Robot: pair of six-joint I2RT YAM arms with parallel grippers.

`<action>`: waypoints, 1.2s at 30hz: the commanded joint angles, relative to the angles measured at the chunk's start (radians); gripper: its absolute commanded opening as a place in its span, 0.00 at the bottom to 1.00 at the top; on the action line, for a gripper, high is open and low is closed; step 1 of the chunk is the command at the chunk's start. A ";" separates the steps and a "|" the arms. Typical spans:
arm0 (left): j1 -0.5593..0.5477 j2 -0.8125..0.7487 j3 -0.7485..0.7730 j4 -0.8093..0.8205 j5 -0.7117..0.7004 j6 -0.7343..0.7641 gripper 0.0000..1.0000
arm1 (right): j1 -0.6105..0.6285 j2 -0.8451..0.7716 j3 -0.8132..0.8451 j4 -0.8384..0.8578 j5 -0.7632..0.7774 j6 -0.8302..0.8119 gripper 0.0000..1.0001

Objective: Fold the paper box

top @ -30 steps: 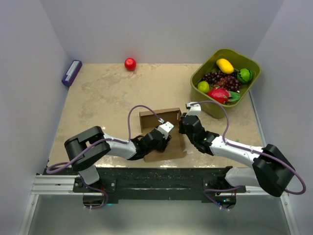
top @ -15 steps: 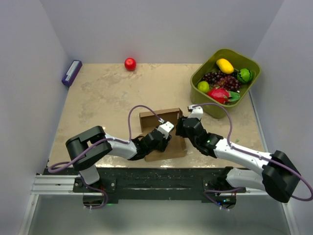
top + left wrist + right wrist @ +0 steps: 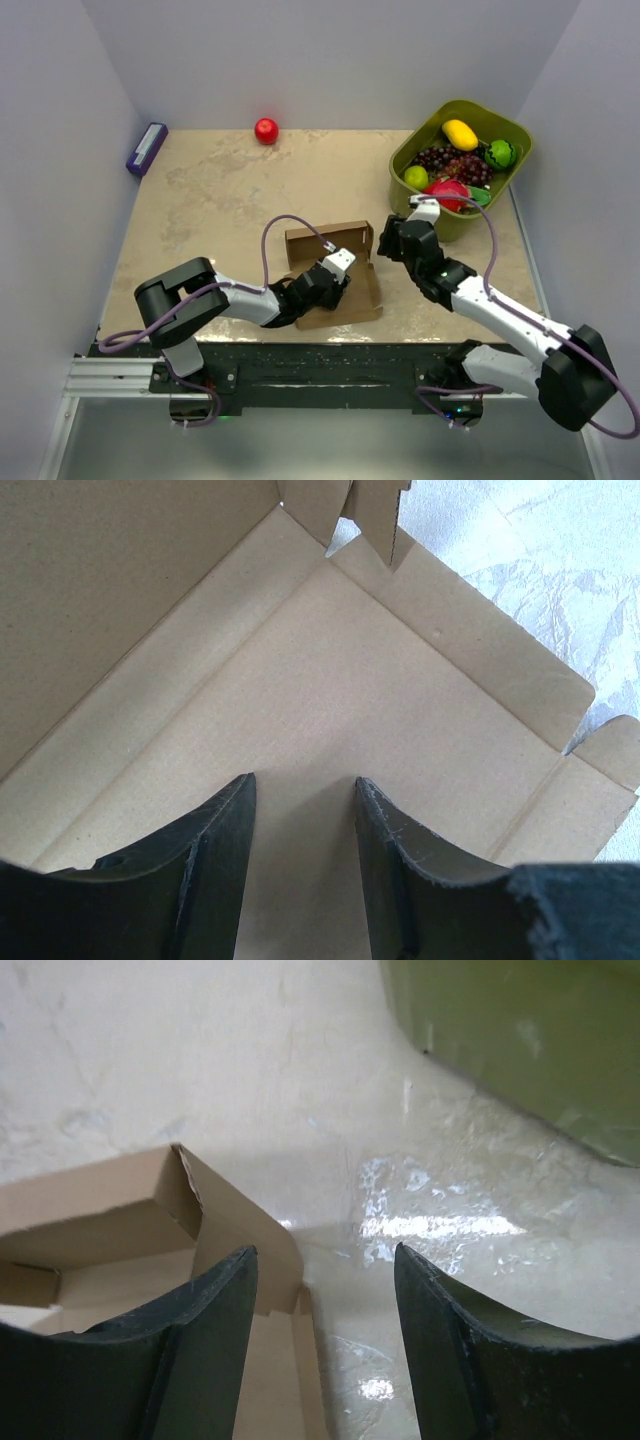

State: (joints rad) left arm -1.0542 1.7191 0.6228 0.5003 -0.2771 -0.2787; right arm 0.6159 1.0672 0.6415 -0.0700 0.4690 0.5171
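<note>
Where the brown paper box [image 3: 350, 305] sits on the surface [image 3: 200, 210], it lies to the left of the green bin [image 3: 462, 230] and nearer the arm bases than the bin, close to it but apart from it. The box's rear wall stands upright, with notched tabs at one far corner, and its front flap lies flat. The left gripper [image 3: 303, 783] reaches into the box from the side away from the bin. Its jaws are partly apart with nothing between them, and its fingertips are low over the bare cardboard floor; whether they touch it cannot be told. The right gripper [image 3: 322, 1252] hangs between the bin and the box, just off the box's raised corner, with its jaws spread and empty over shiny bare surface. The bin holds mixed fruit [image 3: 452, 165]. A red apple [image 3: 266, 130] rests well to the bin's left, near the enclosure's far wall. A purple object [image 3: 147, 148] lies farther left still.
</note>
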 commanded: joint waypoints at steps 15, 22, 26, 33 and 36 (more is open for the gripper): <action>0.003 0.039 -0.067 -0.157 -0.007 -0.033 0.46 | 0.001 0.188 -0.108 0.381 -0.193 -0.164 0.54; 0.005 0.040 -0.071 -0.155 -0.005 -0.033 0.46 | 0.002 0.249 -0.106 0.461 -0.217 -0.189 0.56; 0.003 0.042 -0.075 -0.157 -0.005 -0.033 0.46 | 0.002 0.289 -0.105 0.525 -0.208 -0.201 0.57; 0.003 0.048 -0.080 -0.155 -0.002 -0.037 0.45 | 0.001 0.344 -0.095 0.602 -0.217 -0.247 0.57; 0.003 0.051 -0.080 -0.157 -0.002 -0.037 0.45 | 0.001 0.353 -0.100 0.648 -0.262 -0.268 0.59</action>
State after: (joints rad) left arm -1.0542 1.7184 0.5972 0.5377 -0.2848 -0.2928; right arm 0.6159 1.4109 0.5323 0.4572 0.2523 0.3016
